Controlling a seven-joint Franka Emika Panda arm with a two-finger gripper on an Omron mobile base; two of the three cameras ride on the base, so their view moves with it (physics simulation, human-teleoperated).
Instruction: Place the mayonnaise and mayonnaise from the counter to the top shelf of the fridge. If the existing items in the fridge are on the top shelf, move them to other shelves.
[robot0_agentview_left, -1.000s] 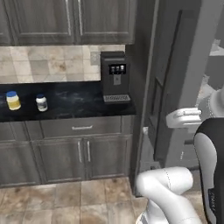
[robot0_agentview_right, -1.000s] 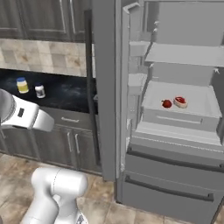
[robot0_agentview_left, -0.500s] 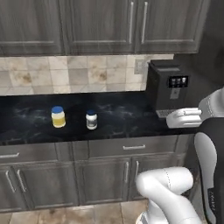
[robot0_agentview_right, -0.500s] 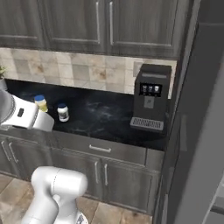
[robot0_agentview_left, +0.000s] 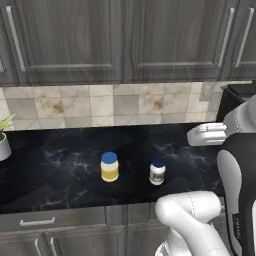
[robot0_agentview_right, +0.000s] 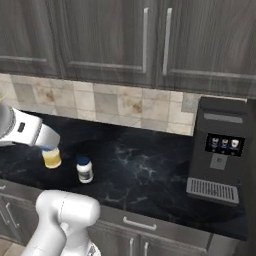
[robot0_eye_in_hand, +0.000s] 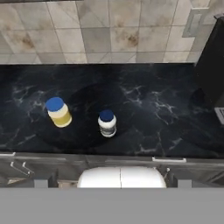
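While both stand apart, jars (robot0_agentview_left: 109, 166) (robot0_agentview_left: 157, 171) sit near the counter (robot0_agentview_left: 60, 170) front edge.

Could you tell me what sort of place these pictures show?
A home kitchen, it seems: a black marble-veined counter under dark wood-grain wall cupboards, a tiled backsplash, and a coffee machine beside two mayonnaise jars.

The counter (robot0_agentview_left: 60, 170) is black with white veining. One jar (robot0_agentview_left: 109, 167) is pale yellow with a bright blue lid, the other jar (robot0_agentview_left: 157, 172) white with a navy lid. Beige mottled tiles (robot0_agentview_left: 100, 105), dark grey wood-grain cupboards (robot0_agentview_left: 120, 40).
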